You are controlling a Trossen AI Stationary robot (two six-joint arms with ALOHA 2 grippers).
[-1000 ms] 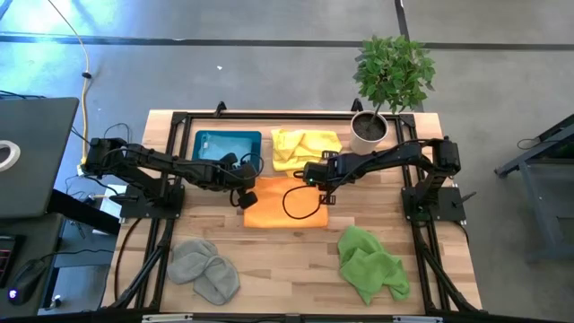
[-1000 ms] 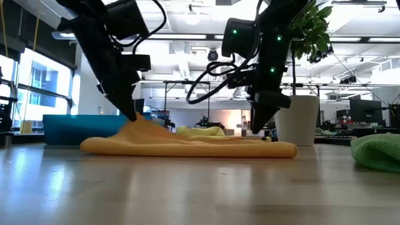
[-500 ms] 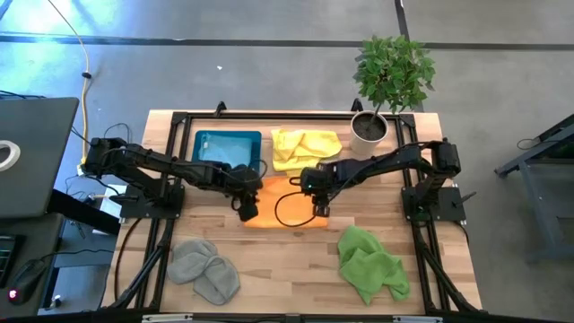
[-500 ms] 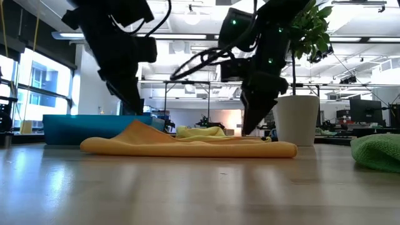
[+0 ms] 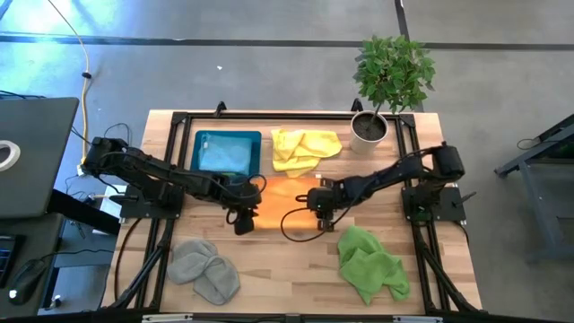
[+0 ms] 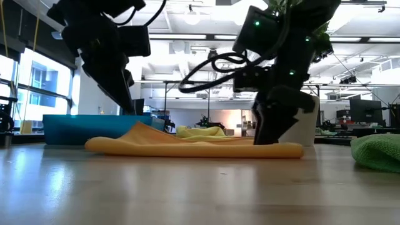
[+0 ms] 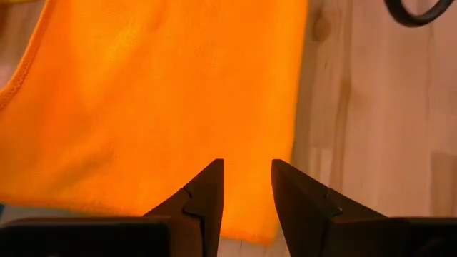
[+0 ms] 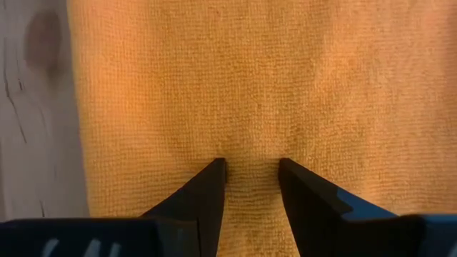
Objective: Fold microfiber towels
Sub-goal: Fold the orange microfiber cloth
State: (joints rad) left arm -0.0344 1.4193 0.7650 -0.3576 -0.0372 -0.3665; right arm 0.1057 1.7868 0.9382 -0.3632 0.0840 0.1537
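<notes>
At table centre, the part-open left gripper (image 5: pixel 243 218) hovers over the half-folded orange towel (image 5: pixel 280 201), right gripper down on it; yellow towel (image 5: pixel 303 148), grey towel (image 5: pixel 204 269) and green towel (image 5: pixel 370 264) lie crumpled, unfolded.

High view straight down; low view level across table (image 6: pixel 187 187); wrist views close over orange towel (image 7: pixel 157 100), shared by all.

Left gripper (image 5: pixel 243 222): moved from orange towel (image 5: pixel 280 196) far-left corner to its near-left edge, fingers parted | Right gripper (image 5: pixel 320 215): moved likewise to near-right edge | Towel: still as wide
</notes>
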